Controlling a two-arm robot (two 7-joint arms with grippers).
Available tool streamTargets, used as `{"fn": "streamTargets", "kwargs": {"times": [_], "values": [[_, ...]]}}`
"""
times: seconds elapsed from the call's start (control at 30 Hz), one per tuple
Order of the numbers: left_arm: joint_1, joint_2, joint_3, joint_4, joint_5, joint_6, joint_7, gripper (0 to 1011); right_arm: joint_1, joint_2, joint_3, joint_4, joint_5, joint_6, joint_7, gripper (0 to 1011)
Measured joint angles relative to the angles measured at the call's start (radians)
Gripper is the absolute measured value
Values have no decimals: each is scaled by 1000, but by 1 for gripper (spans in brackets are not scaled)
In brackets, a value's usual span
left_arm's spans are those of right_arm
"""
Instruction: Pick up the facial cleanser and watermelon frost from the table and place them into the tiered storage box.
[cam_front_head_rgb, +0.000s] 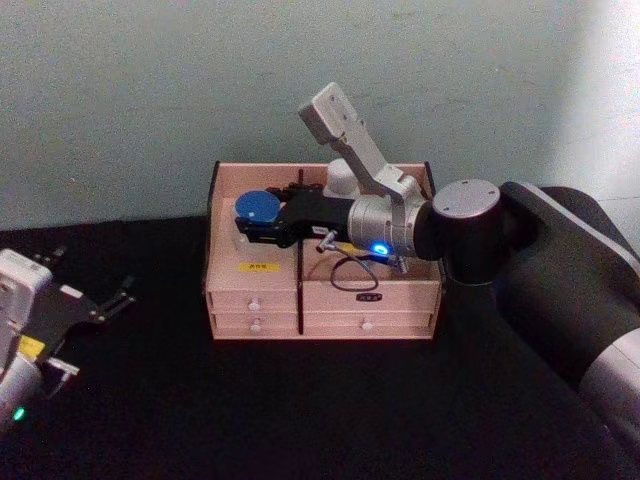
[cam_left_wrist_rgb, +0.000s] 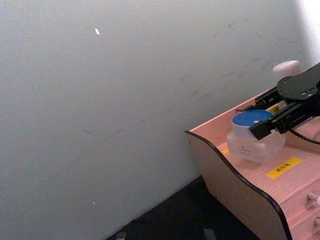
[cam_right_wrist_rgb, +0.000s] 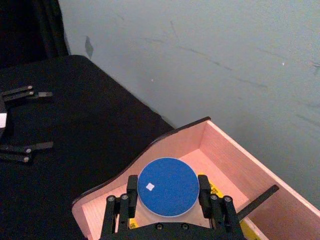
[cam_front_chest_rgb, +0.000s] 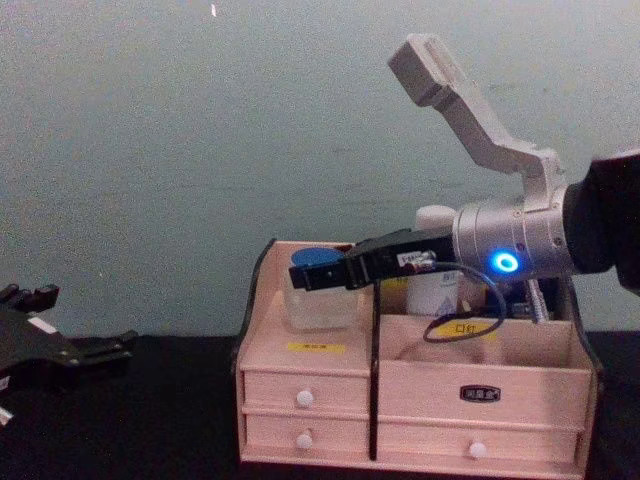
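Tiered storage box (cam_front_head_rgb: 322, 300) sits near the back edge of the black bench (cam_front_head_rgb: 300, 420), against the pale wall (cam_front_head_rgb: 150, 90). Pale pinkish wood, dark side edges, three white-knobbed drawers along its front. Yellow labels on the front ledges; print too small to read. Chest view adds a dark plate on the panel above the right drawer, also unreadable.

Right gripper (cam_front_head_rgb: 262, 228) reaches over the box's left rear compartment, clenched on the watermelon frost (cam_front_head_rgb: 257, 212). Right wrist view shows a finger on each side of the flat blue lid, with a small pale square on top. Left wrist view shows faint print on the clear jar wall.

Facial cleanser (cam_front_head_rgb: 343, 178) stands upright in the right rear compartment, partly behind the arm.

Left gripper (cam_front_head_rgb: 100, 305) rests near the bench's left edge, fingers spread, holding nothing.
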Motion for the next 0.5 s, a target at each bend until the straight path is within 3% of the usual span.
{"fn": "streamTargets", "kwargs": {"times": [0.5], "values": [[0,0,0,0,0,0,0,1001,0,0,0,0,-1,0,0,742]]}}
